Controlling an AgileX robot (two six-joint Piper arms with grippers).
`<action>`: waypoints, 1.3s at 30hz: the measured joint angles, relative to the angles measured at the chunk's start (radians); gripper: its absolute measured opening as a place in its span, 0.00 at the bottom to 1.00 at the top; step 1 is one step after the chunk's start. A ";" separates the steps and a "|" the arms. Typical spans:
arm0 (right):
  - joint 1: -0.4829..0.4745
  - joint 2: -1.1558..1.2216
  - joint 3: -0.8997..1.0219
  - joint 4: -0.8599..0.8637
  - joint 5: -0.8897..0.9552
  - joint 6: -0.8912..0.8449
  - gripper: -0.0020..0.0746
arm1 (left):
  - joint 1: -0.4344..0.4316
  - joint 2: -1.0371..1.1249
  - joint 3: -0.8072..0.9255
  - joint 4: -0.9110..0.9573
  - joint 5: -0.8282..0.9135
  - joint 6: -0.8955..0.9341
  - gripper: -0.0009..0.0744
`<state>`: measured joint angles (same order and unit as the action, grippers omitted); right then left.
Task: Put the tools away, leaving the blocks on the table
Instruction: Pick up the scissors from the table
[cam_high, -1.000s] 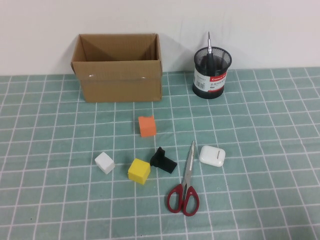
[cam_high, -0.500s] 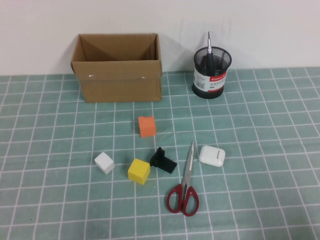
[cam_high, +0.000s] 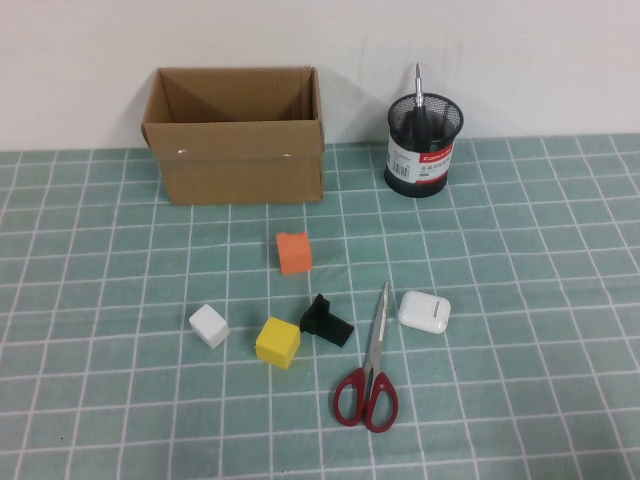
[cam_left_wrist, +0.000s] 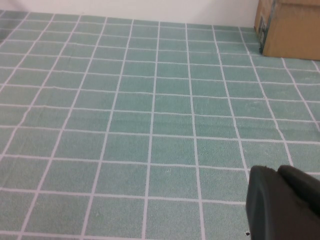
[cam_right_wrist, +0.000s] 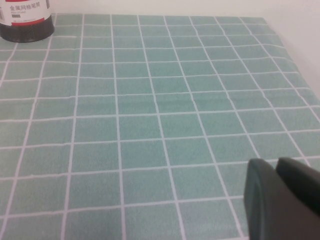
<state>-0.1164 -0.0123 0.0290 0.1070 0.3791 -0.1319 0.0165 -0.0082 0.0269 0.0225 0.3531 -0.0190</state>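
Note:
The steel scissors with red loop handles (cam_high: 369, 372) lie flat on the teal grid table (cam_high: 560, 300), front centre, blades pointing away. The black-handled screwdriver (cam_high: 419, 100) stands upright in a black mesh pen holder (cam_high: 424, 148) at the back right. The orange block (cam_high: 294, 252), yellow block (cam_high: 278, 342) and white block (cam_high: 209, 325) sit left of the scissors. My left gripper (cam_left_wrist: 277, 170) is shut and empty over bare mat. My right gripper (cam_right_wrist: 275, 162) is shut and empty over bare mat. Neither gripper shows in the high view.
An open cardboard box (cam_high: 236, 140) stands at the back left; its corner shows in the left wrist view (cam_left_wrist: 290, 27). A small black angular piece (cam_high: 326, 320) and a white rounded case (cam_high: 424, 311) lie beside the scissors. The pen holder's base shows in the right wrist view (cam_right_wrist: 26, 20).

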 joint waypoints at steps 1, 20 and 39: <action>0.000 0.000 0.000 0.000 0.000 0.000 0.02 | 0.000 0.000 0.000 0.000 0.000 0.000 0.01; 0.000 0.000 0.000 0.018 -0.017 0.002 0.02 | 0.000 0.000 0.000 0.000 0.000 0.000 0.01; 0.000 0.117 -0.144 0.694 0.004 0.064 0.02 | 0.000 0.000 0.000 0.000 0.000 0.000 0.01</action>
<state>-0.1164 0.1049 -0.1146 0.8009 0.3828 -0.0677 0.0165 -0.0082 0.0269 0.0220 0.3531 -0.0190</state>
